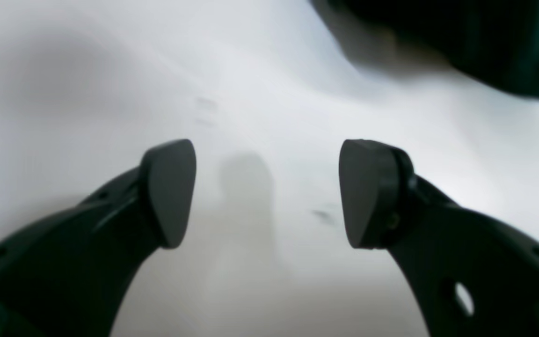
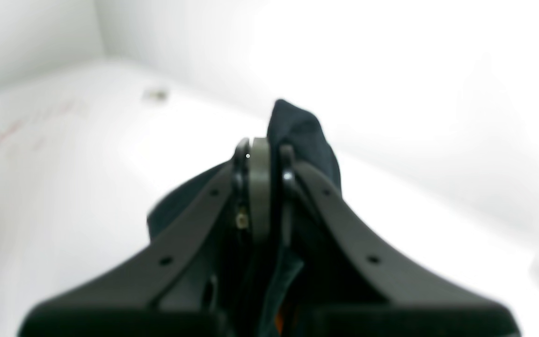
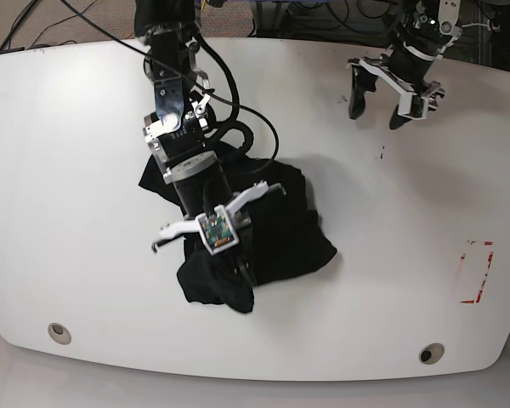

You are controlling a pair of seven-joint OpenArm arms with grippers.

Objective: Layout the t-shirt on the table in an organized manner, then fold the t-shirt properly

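Black cloth lies bunched in a rumpled heap near the middle of the glossy white surface (image 3: 68, 170): the t-shirt (image 3: 280, 238), crumpled, with folds piled on one another and no sleeve or hem laid flat. The right arm reaches down over it and covers much of its middle in the base view, so the shirt's print is mostly hidden; only a speck of orange shows low in the right wrist view. The right tool (image 2: 260, 187) is pressed narrow on a fold of the t-shirt, a peak of dark fabric rising just behind its tips. The left tool (image 3: 389, 106) hangs above bare white surface near the far edge, well apart from the shirt, its fingers (image 1: 169, 192) spread wide with nothing between them; in the left wrist view the shirt shows only as a dark blur in the upper right corner. A red tape rectangle (image 3: 476, 272) sits toward the surface's one side, clear of the cloth. Two round metal grommets (image 3: 59, 331) mark the near edge. Cables (image 3: 229, 85) trail along the right arm.
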